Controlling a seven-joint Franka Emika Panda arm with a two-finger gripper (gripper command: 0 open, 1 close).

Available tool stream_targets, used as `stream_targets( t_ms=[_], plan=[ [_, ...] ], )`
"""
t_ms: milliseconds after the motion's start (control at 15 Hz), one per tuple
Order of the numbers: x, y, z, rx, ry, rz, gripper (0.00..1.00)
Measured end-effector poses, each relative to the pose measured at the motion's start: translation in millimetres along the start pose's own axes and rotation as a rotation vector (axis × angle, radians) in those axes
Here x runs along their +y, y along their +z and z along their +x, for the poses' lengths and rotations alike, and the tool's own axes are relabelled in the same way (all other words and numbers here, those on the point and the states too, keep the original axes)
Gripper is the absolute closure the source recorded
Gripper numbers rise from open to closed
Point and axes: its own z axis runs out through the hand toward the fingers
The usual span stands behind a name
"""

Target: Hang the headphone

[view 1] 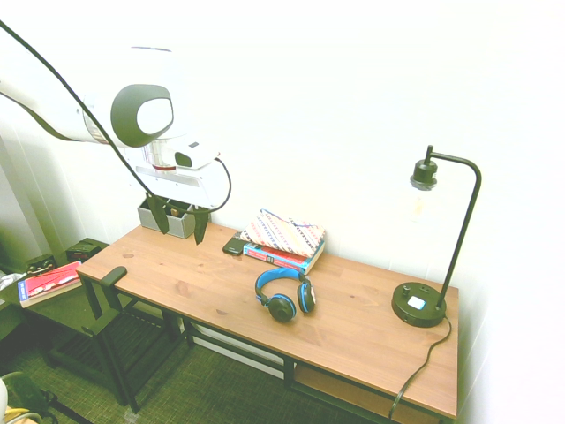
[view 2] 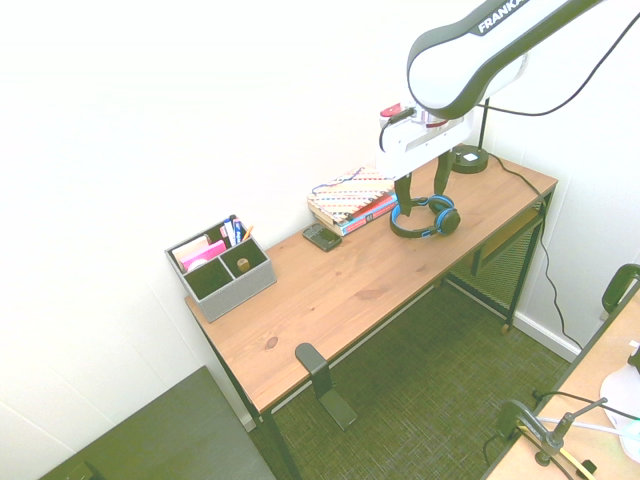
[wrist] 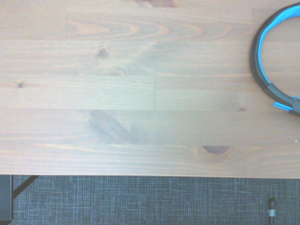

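- The headphone (view 1: 284, 295) lay flat on the wooden desk (view 1: 353, 331), just in front of a stack of books (view 1: 282, 240) by the wall.
- In the first exterior view its blue headband arched toward the books while both black ear cups sat at the end nearer the desk's front edge, so its long axis ran roughly across the desk's depth.
- The gripper (view 1: 179, 221) hung above the desk, pointing down, fingers spread wide and holding nothing, well apart from the headphone.
- A grey desk organiser (view 2: 221, 268) stood near the wall; its rear compartments held pens and pink items, and one front compartment held a small brown object.
- A black hook (view 2: 312, 362) was clamped to the desk's front edge.
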Motion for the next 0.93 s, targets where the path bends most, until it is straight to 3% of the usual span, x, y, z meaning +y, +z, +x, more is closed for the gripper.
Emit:
stream_targets(
  t_ms=[200, 333, 733, 933],
  plan=[
    [-1, 0, 2, 0.006, 0.025, 0.013, 0.00],
    [-10, 8, 15, 0.045, 0.108, 0.068, 0.00],
    [-65, 90, 89, 0.099, 0.314, 0.064, 0.00],
    [-70, 120, 127, 0.110, 0.381, 0.042, 0.00]
  ],
)
